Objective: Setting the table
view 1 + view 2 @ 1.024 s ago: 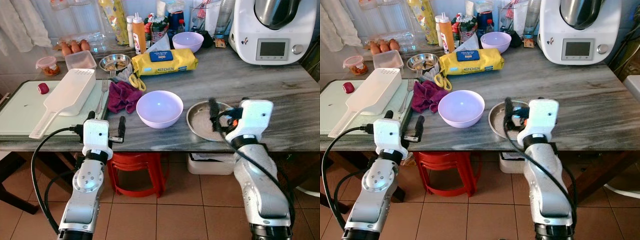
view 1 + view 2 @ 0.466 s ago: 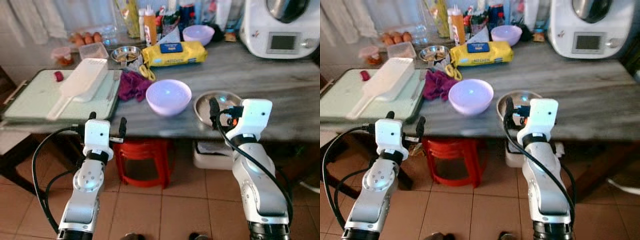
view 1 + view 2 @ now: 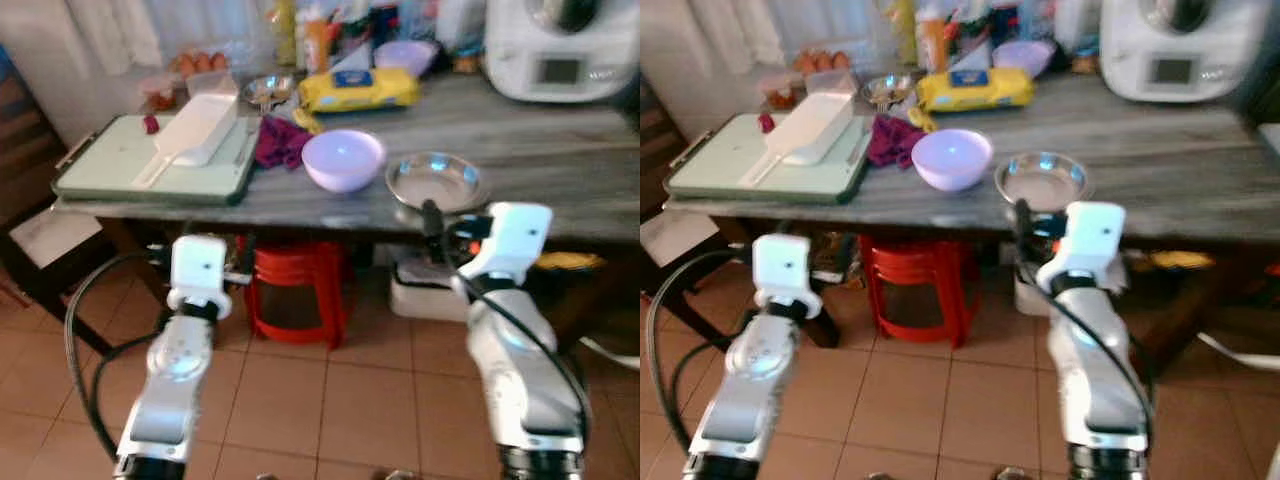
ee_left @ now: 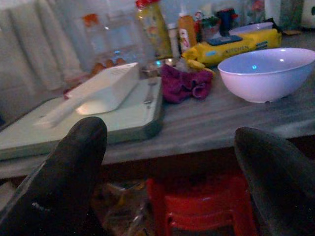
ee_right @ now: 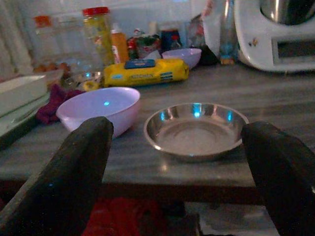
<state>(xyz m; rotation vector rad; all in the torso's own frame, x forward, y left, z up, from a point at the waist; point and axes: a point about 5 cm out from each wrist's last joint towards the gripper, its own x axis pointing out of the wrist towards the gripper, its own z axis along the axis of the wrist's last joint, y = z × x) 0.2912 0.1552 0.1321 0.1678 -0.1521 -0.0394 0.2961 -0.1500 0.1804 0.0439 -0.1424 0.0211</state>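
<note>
While your left pincer (image 4: 167, 162) and right pincer (image 5: 182, 172) hang spread and empty short of the counter (image 3: 560, 185), the lilac bowl (image 3: 343, 159) sits near its front edge, just beside the steel dish (image 3: 437, 181) on its right.

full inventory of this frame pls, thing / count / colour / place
Bowl: 1, lilac, table front, centre.
Second bowl: 1, lilac, table back.
Metal dish: 1, silver, right of the front bowl.
Small metal bowl: 1, silver, behind the cloth.
Cloth: 1, magenta, left of the front bowl.
Wipes pack: 1, yellow, mid-table.
Tray: 1, pale green, table's left end.
Scoop: 1, white, on the tray.
Eggs: several, brown, back left.
Kitchen machine: 1, white, back right.
Stool: 1, red, under the table.
Left gripper: fingers open, short of table edge.
Right gripper: fingers open, facing the dish.
</note>
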